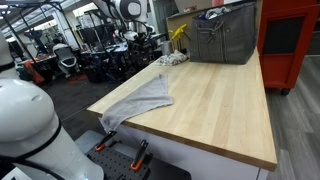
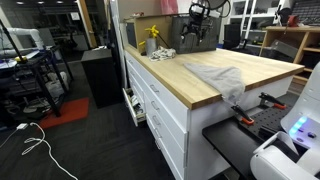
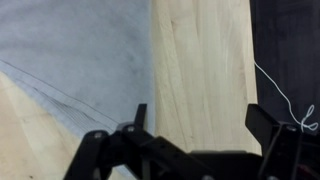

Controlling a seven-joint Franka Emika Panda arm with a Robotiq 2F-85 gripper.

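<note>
In the wrist view my gripper (image 3: 200,115) is open, its two dark fingers spread wide with nothing between them. It hangs above the bare light wood tabletop (image 3: 200,60), near the table's edge. A grey cloth (image 3: 70,60) lies flat on the wood just left of my left fingertip (image 3: 141,110), not touching it. In both exterior views the same grey cloth (image 1: 140,100) (image 2: 220,78) lies spread out, one corner drooping over the table's edge.
A grey fabric bag (image 1: 225,35) and a yellow object (image 1: 180,32) stand at the back of the table (image 1: 220,110). A red cabinet (image 1: 290,40) is beside it. A white cable (image 3: 280,95) lies on the dark floor beyond the table's edge.
</note>
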